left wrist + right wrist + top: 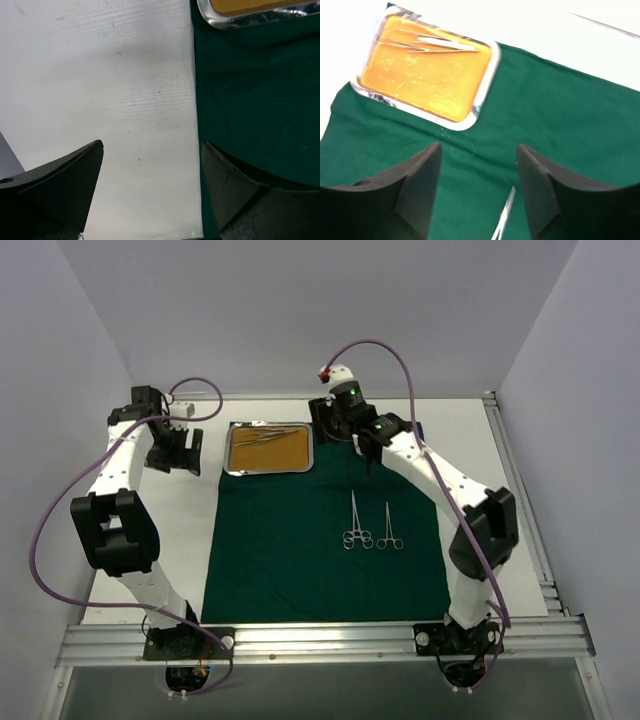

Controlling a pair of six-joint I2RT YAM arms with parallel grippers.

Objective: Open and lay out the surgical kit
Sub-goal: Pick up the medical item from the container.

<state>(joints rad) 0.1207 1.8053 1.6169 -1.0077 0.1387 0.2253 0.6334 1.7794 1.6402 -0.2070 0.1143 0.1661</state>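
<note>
White tabletop inside a pale-walled booth, seen from above, with two arm bases bolted at the near edge. Across the middle lies the dark green cloth (pixel 300 560), opened flat. On its right half sit the left clamp (pixel 355 523) and the right clamp (pixel 390 526), side by side, rings toward the near edge. Farther back, the left gripper (pixel 150 150) hangs over bare table just beside the cloth's left edge, its fingers spread with nothing between them. The right gripper (pixel 479 150) hovers over the cloth beyond the clamp tips, also spread and empty. At the cloth's far left corner rests the steel tray (pixel 487 80), and the thin tweezers (pixel 435 42) lie close together along its far side. Likely trouble: the tweezers lie flat on a slick floor, so fingers may skid off, lift both at once, or shove the tray. Fingers dipping too low could catch the cloth, rumpling it and dragging the clamps out of line.
</note>
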